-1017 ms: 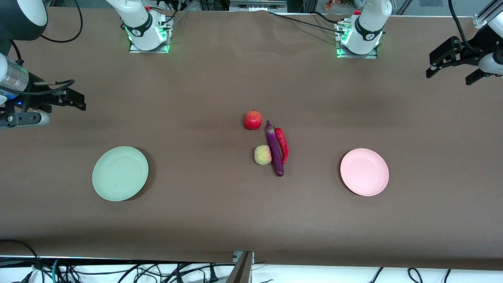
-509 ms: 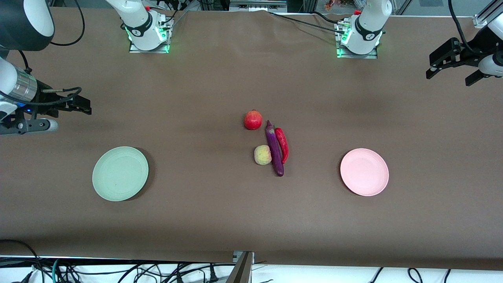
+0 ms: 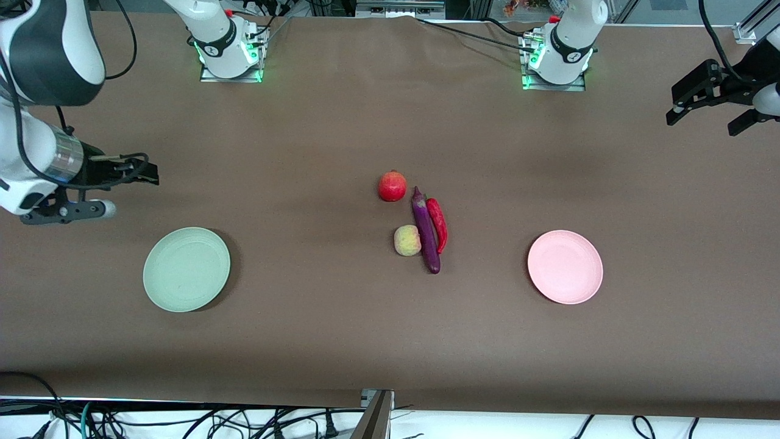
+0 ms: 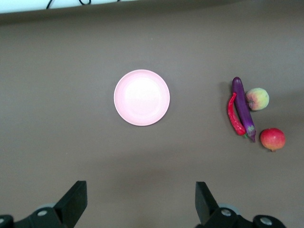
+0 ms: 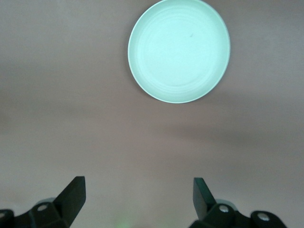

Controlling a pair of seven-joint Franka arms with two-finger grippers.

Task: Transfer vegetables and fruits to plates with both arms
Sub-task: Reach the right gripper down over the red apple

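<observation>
Mint plate [image 3: 186, 269], pink plate [image 3: 565, 266], bare.

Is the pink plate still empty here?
Empty. The pink plate shows a bare surface; all four pieces of produce lie on the table mid-way between the plates.

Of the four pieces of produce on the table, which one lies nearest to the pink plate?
The red chili pepper. It lies on the pink plate's side of the purple eggplant; the peach and pomegranate lie farther from that plate.

Left end effector [image 3: 707, 105] and right end effector [image 3: 131, 174] hover with fingers spread, empty.
</observation>
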